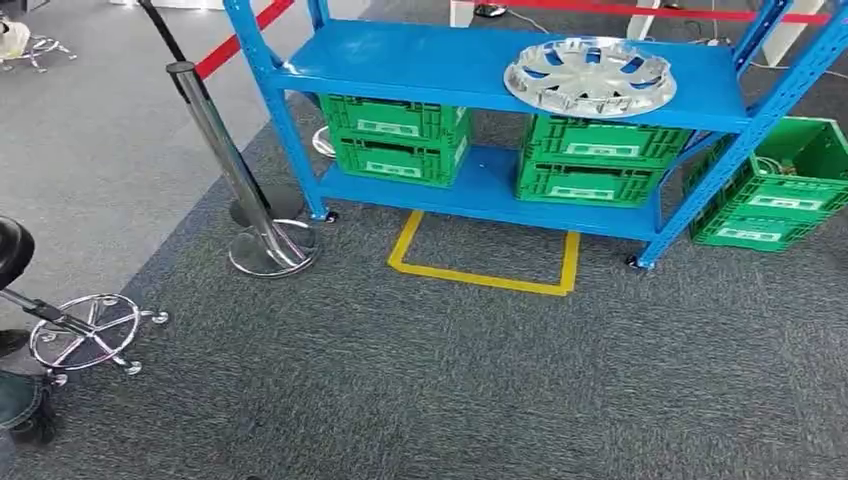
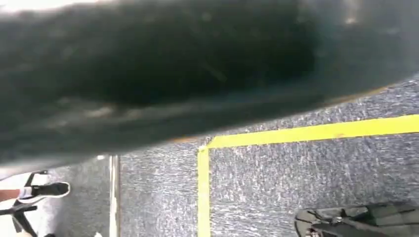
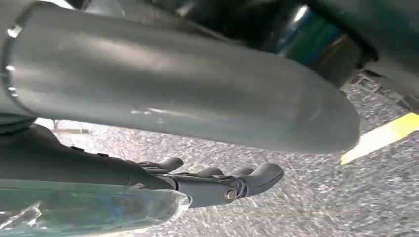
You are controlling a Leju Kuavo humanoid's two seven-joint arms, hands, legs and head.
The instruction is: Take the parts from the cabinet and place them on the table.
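on blue cabinet (image 1: 400, 60) top shelf: silver hubcap (image 1: 590, 75); right hand (image 3: 217, 185) empty, fingers apart; left unclear.

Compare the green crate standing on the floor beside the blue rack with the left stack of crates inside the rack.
The floor crate stands on the carpet outside the blue rack, at its right end; the left stack sits on the rack's lower shelf. The floor crate has open space above, so its inside shows; the left stack is tucked under the upper shelf, only its front and right side showing. The floor crate sits turned at an angle; the left stack faces squarely forward. Both are green ribbed plastic with pale front labels.
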